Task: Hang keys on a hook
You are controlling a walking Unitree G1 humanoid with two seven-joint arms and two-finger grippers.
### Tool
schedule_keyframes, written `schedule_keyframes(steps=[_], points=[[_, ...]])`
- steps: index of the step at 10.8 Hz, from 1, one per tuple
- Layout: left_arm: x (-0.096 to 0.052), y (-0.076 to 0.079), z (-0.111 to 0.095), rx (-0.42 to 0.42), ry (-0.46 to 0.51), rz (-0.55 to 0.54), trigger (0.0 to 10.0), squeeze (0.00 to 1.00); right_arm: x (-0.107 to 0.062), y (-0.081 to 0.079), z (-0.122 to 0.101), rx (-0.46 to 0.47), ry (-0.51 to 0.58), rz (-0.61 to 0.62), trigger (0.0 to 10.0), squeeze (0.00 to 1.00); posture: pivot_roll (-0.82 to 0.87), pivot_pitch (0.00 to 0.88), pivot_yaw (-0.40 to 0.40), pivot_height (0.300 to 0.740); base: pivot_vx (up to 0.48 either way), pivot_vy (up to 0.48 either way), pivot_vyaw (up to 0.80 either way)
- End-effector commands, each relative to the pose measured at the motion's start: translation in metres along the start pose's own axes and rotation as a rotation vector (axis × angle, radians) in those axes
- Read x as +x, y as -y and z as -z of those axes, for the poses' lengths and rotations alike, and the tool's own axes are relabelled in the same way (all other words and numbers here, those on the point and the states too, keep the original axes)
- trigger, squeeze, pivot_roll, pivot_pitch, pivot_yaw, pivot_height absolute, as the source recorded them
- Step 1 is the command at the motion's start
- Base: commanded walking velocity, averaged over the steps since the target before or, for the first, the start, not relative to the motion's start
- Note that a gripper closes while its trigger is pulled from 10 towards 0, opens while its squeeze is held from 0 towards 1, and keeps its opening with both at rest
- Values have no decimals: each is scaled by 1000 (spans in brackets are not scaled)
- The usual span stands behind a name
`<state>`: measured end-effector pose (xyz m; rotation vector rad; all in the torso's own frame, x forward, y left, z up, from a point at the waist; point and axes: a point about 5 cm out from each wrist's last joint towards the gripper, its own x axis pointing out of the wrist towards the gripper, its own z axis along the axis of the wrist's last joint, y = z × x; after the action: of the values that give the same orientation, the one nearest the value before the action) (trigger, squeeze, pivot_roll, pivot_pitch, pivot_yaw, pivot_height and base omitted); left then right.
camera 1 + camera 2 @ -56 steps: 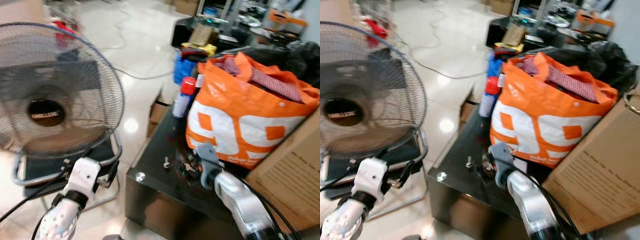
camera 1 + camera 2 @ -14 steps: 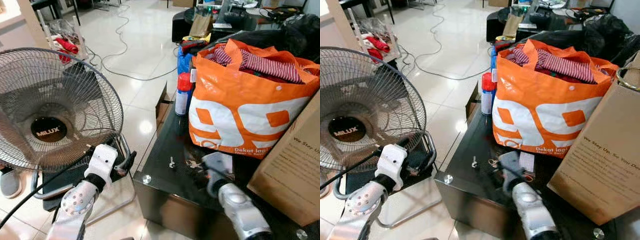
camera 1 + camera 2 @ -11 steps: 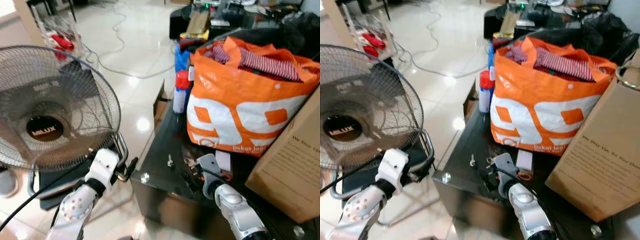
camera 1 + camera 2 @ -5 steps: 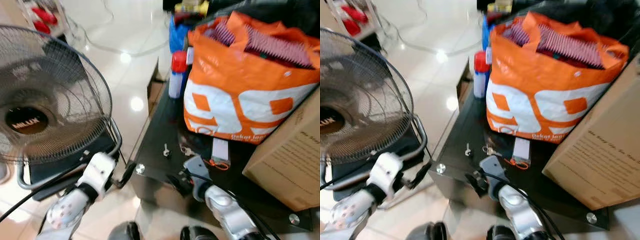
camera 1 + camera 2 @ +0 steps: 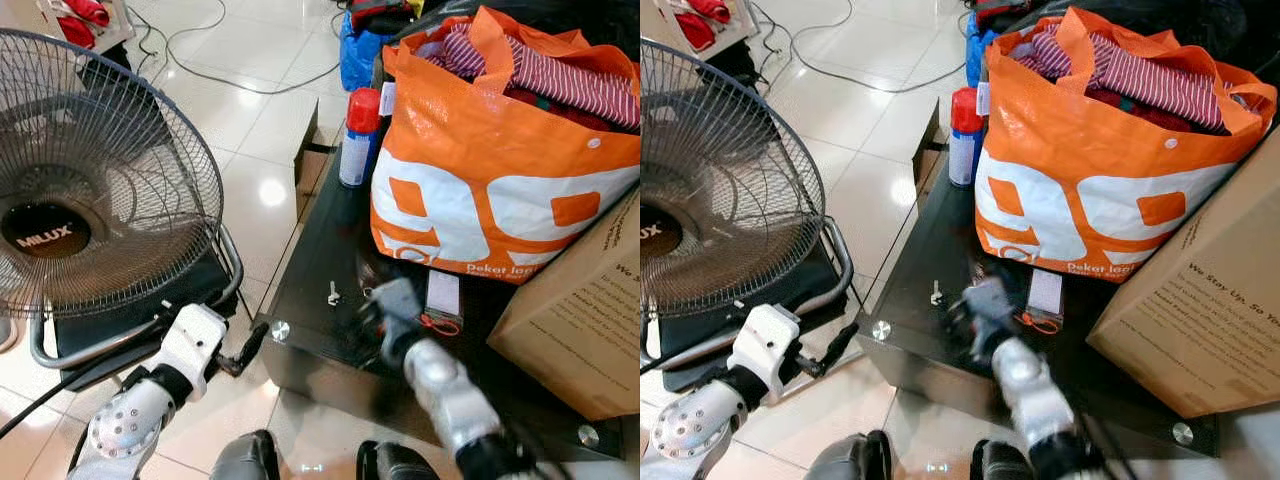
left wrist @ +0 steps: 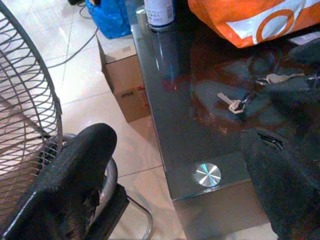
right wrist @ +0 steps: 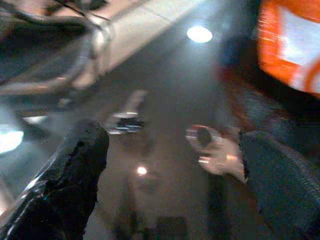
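Note:
A small silver key (image 5: pixel 333 293) lies on the black glass table (image 5: pixel 320 250) near its front edge, and in the left wrist view a second key (image 6: pixel 272 78) lies just beyond it. My right gripper (image 5: pixel 372 300), blurred, hovers low over the table right beside the keys. In the right wrist view its fingers (image 7: pixel 70 175) stand wide apart, open, with the key (image 7: pixel 125 120) and a key ring (image 7: pixel 207 142) between and beyond them. My left gripper (image 5: pixel 250 350) hangs open and empty below the table's front left corner.
A large orange bag (image 5: pixel 500 180) full of clothes and a cardboard box (image 5: pixel 580 320) crowd the table's right side. A spray can (image 5: pixel 358 135) stands at the back. A white tag (image 5: pixel 442 293) lies by the bag. A floor fan (image 5: pixel 90 190) stands close on the left.
The camera has tilted down. My right gripper has come down over the glass beside the keys. The left arm stays low by the table corner.

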<state>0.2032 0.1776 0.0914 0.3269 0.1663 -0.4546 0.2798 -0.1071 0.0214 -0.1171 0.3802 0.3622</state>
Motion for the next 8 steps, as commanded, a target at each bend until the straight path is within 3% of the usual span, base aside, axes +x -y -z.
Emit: schedule_keyframes(steps=[1,4,8], points=[[-1,0,-1,8,-1,-1,10000,0,-1,9,6,-11,-36,42,10000,0,16,191,-10,740,0,0,0],[2,3,0,26,-4,48,10000,0,-8,16,12,-97,-64,-26,10000,0,6,156,-17,740,0,0,0],[-3,4,0,24,-15,71,10000,0,8,-5,11,-38,-87,-26,10000,0,27,183,-5,740,0,0,0]])
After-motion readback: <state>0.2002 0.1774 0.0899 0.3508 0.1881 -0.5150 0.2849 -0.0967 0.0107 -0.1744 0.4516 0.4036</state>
